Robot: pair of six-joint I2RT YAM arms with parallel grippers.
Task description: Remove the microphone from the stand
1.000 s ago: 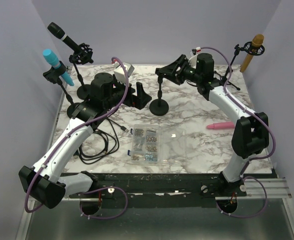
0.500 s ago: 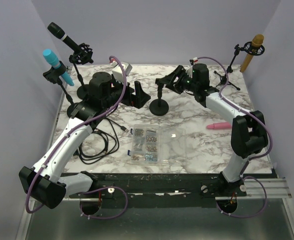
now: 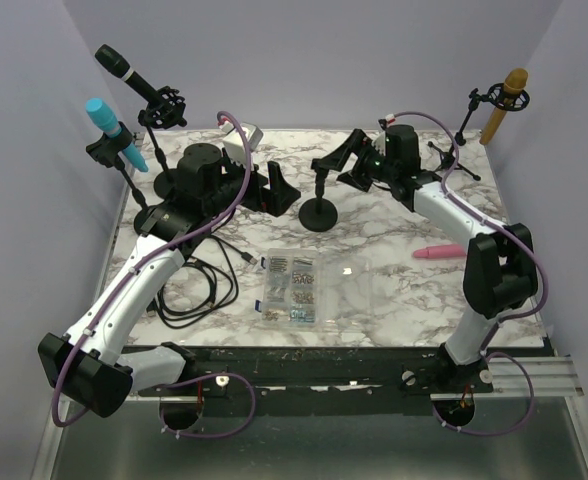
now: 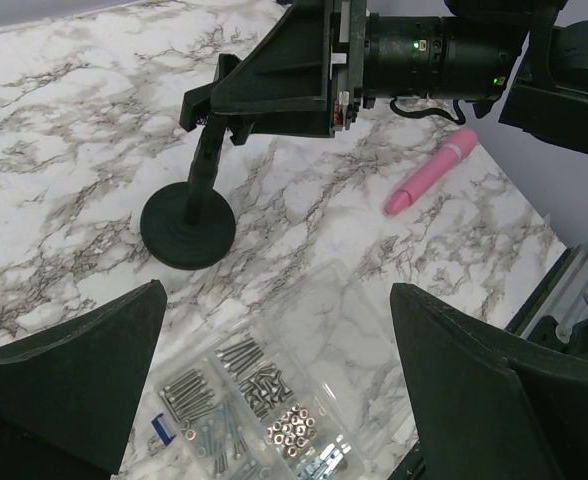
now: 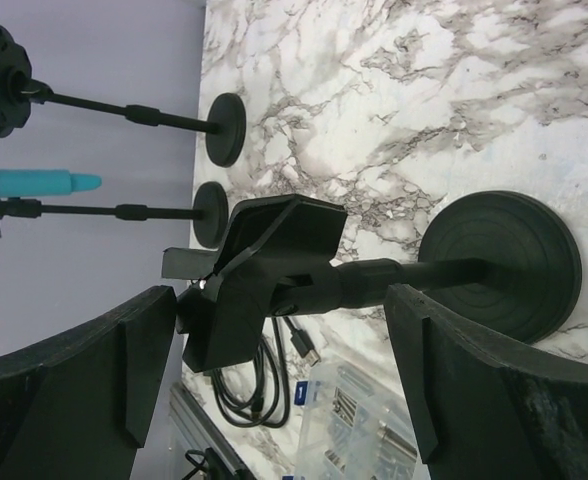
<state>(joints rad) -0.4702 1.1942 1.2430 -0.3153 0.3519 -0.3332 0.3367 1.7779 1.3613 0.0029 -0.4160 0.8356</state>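
Top external view: shows a slim pink microphone lying flat on the white marble-patterned worktop, well apart from the black round-based stand and near the right arm's elbow. Shows the stand upright at mid-worktop, its black clip empty. Places the right claw at that clip, spread, one finger to either side. From the right wrist, same reading: clip between the parted fingers; cannot tell whether either one touches it. Places the left claw just left of the stand, likewise spread wide and holding nothing. From the left wrist, looks down between both fingers at the stand's base, the pink microphone beyond it, and a clear plastic box of screws and nuts nearer the camera. Elsewhere: a coiled black cable beside the left arm, and at the back a teal microphone, a black microphone and a gold microphone, each clipped on its own stand.
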